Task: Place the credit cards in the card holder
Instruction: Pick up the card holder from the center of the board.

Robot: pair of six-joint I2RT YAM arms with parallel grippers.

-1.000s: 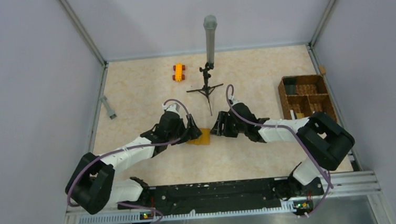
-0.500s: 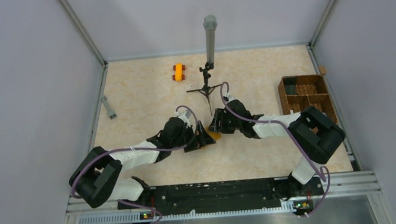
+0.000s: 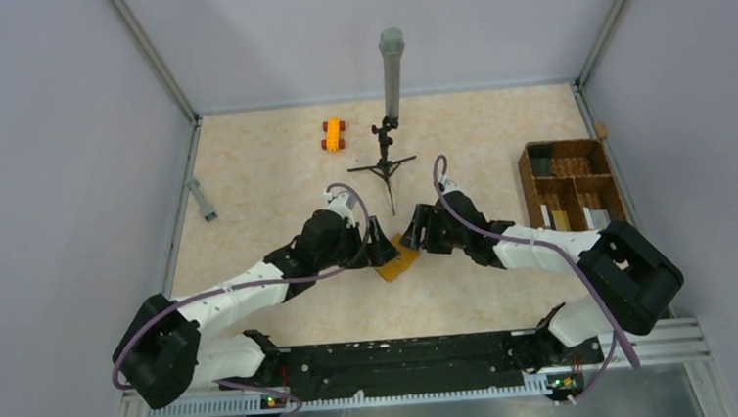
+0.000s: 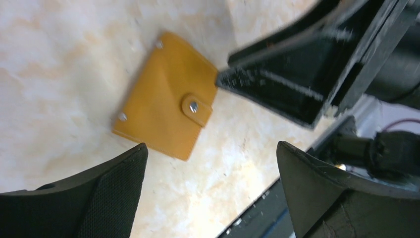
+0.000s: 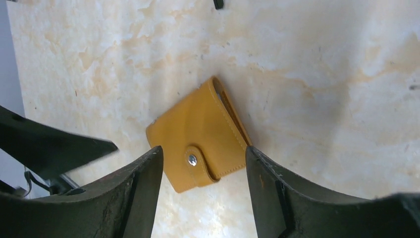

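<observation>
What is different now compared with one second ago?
The card holder slid slightly right and turned; it lies closed, cornerwise. The left gripper advanced toward it, and the right gripper stayed close by. Both are open, holding nothing. Unmoved: toy car, tripod, basket.

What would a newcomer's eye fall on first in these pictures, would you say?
A closed mustard-orange wallet lies flat on the marbled table, mid-scene, with the left pincer and right pincer open on either side, neither gripping it. Behind stand an orange toy car and a tripod holding a grey tube; a wicker basket sits at the right edge.
</observation>
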